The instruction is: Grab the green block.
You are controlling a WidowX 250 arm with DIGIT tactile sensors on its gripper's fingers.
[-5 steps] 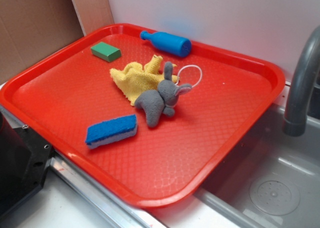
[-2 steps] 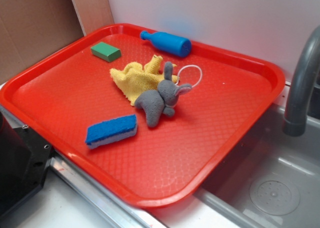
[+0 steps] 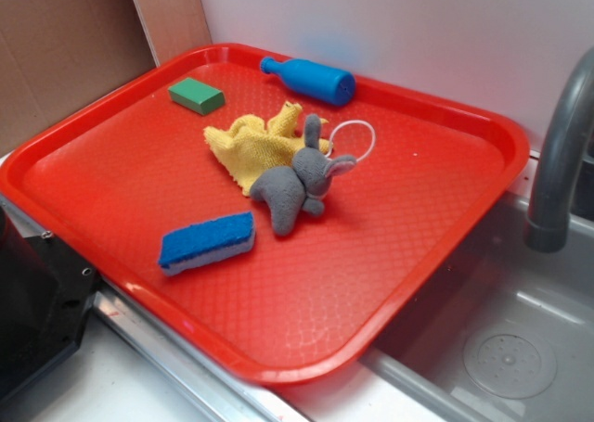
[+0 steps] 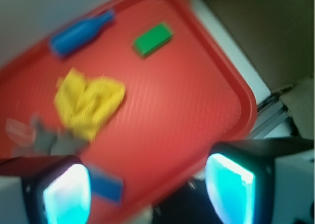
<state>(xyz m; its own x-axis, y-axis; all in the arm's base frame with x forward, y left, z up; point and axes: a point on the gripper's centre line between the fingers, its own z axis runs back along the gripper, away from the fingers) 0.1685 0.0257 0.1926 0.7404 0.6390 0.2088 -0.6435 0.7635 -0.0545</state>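
Blurred, the green block [image 4: 153, 39] lies alone near the red tray [image 4: 216, 86] rim, tool [image 4: 147, 187] fingers spread wide

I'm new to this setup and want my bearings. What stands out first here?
A big red tray fills the scene beside a grey sink. At its middle a grey plush rabbit lies against a yellow cloth; the green block sits near the far left corner, a blue bottle along the back rim.

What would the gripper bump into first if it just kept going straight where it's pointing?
Probably bare red tray. Between the gripper's open fingers, the wrist view shows plain tray floor; the green block lies farther ahead. The picture is blurry, so depth is uncertain.
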